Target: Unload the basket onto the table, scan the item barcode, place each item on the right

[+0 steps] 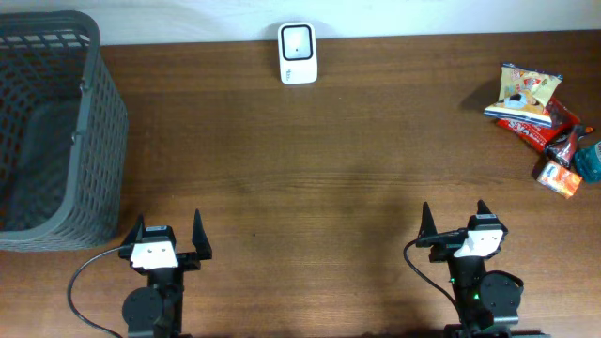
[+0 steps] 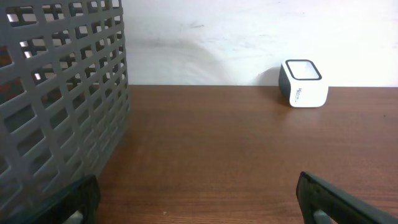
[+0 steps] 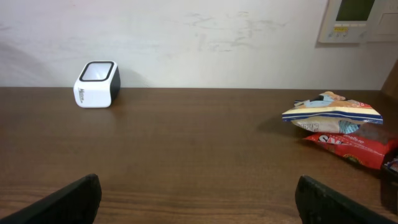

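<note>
Dark brown wooden worktop (image 1: pixel 329 178) fills my overhead view, with a pale wall behind it, and both arms sit parked at the near edge. My left fingers (image 1: pixel 166 237) are spread wide with nothing between them, and my right fingers (image 1: pixel 454 225) are spread just as wide and just as empty. The small white box-shaped barcode scanner with a dark window (image 1: pixel 298 53) stands at the far edge, roughly midway between the arms. The items to scan are a loose heap of crinkly snack packets (image 1: pixel 543 117) at the far right, the top one a yellow and white pouch (image 3: pixel 331 116) lying flat on a red packet (image 3: pixel 348 147), its long axis running left to right across my right wrist view. That heap lies ahead and to the right of my right fingers and well apart from the left ones, so I judge the right arm the nearer for a pick. A grey plastic lattice basket (image 1: pixel 56 131) stands at the far left, just beyond the left arm.
</note>
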